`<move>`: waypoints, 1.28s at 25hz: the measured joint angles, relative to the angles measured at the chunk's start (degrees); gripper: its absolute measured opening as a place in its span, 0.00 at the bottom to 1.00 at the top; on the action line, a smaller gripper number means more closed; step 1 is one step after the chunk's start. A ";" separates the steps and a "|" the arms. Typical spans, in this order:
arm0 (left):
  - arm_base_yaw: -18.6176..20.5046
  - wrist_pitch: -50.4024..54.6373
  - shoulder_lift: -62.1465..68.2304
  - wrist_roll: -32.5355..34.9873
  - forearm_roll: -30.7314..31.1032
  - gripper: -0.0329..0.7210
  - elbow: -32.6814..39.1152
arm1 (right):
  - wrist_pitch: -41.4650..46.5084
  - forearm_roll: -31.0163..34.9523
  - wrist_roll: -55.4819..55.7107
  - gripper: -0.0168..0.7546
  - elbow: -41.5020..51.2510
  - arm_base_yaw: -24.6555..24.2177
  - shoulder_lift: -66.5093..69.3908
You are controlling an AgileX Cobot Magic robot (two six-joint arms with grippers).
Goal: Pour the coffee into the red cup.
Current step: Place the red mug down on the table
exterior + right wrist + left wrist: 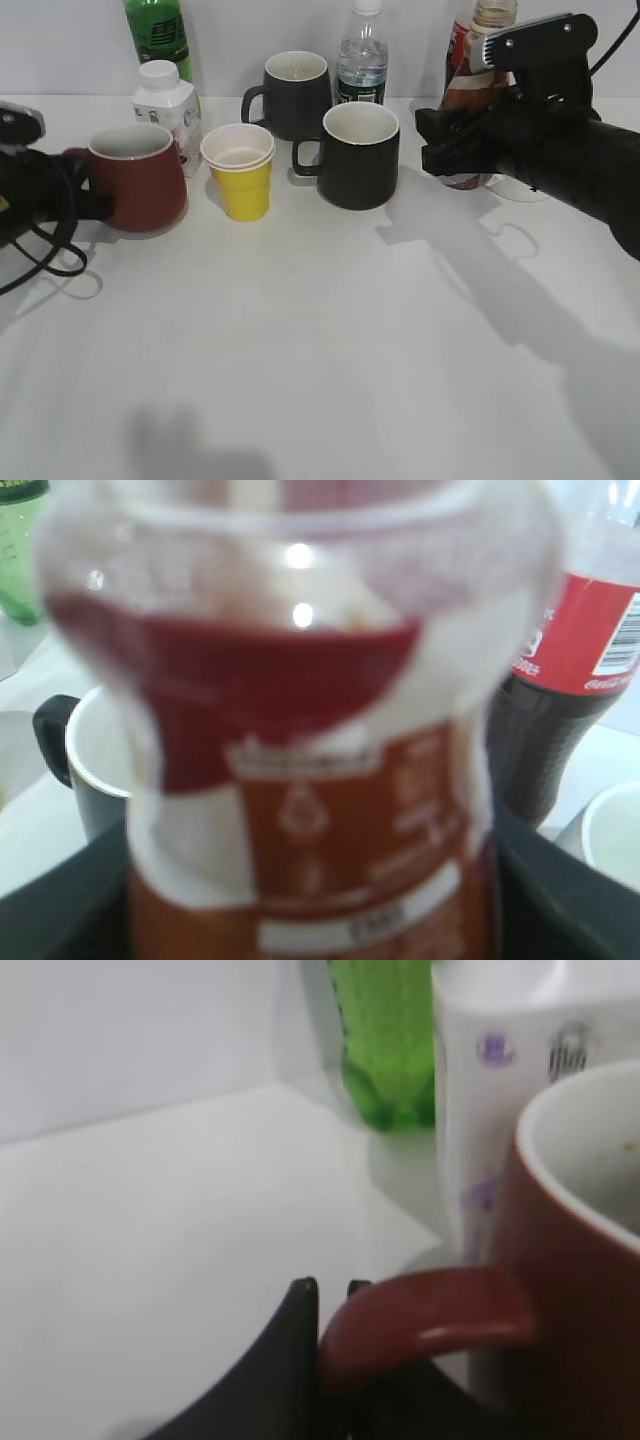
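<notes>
Gripping now: left gripper on the red cup's handle; right gripper [462, 140] closed around the coffee [478, 95] bottle at its label band; black fingers on both sides of the bottle, seen at lower left and lower right in the right wrist view.
Coffee: curvy clear bottle [300, 740], upright or nearly so, at back right of the table [320, 340], cap off, neck open at top. Whether its base touches the table cannot be told, the gripper hides it.
Coffee vs right gripper: bottle sits between the fingers, fills most of the right wrist view, blurred.
Red cup: red cup [140, 178] held just above the table at far left, upright, inside cream-white, looks empty.
Left gripper: left gripper [85, 200] at the cup's handle side; in the left wrist view a black finger [290, 1360] lies against the handle [430, 1320]. Looks pinched on the handle, second finger mostly hidden, but the gripper is nearly closed.
Red cup vs coffee: well apart, opposite ends of the row.
Between them: yellow cup [241, 172] just beside the red cup; black mug [358, 155] near centre; second black mug [292, 93] behind it.
Back row: white bottle [167, 110] touching or just behind the red cup, green bottle [158, 35], clear water bottle [361, 60].
Cola bottle: red-labelled cola bottle [575, 680] just behind the coffee on its right in the right wrist view.
</notes>
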 joint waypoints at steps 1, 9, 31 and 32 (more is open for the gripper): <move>0.00 -0.60 0.91 0.16 -0.12 0.12 0.00 | -0.05 0.00 -0.12 0.67 0.00 0.00 0.00; 0.00 -5.36 2.48 0.01 -0.54 0.12 1.40 | -0.05 0.06 -0.25 0.67 0.00 0.00 0.00; 0.00 -16.45 2.29 -0.24 -0.66 0.51 9.57 | -5.10 0.11 -0.30 0.67 0.05 0.00 5.18; 0.00 -16.45 2.20 -0.30 -0.62 0.51 9.91 | -6.12 0.17 -0.30 0.67 0.05 0.00 6.43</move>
